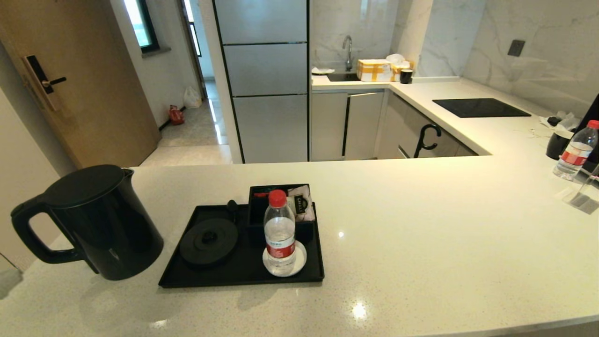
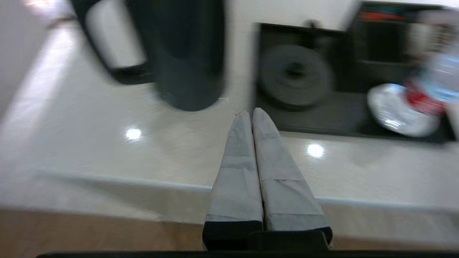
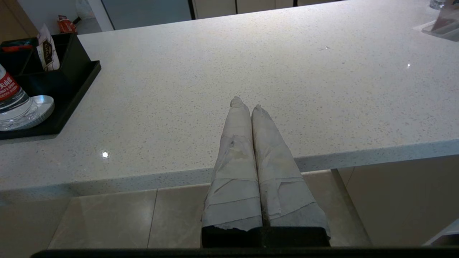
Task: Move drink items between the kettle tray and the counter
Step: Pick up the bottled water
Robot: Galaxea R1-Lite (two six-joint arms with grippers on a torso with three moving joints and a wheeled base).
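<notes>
The left gripper (image 2: 251,114) is hanging off the near edge of the counter (image 1: 421,243), its two taped fingers (image 2: 238,172) pressed together, clenched on nothing and touching nothing. The right gripper (image 3: 245,104) is sitting parked off the near edge too, further right, likewise squeezed closed and empty. On the counter's near left, the kettle (image 1: 100,220) is standing upright just left of the kettle tray (image 1: 215,276), off its base, its loop handle pointing left. The tray is lying with its long side running left to right; the round black kettle base (image 1: 209,241) is resting bare on its left half. On the tray's near right, the water bottle (image 1: 279,231) is standing upright on the white coaster (image 1: 299,264), red cap up. Behind it, the divided black box (image 1: 281,210) is holding the tea sachet (image 1: 301,202), which is leaning upright in its right compartment. Far right on the counter, a second bottle (image 1: 575,150) is standing upright.
</notes>
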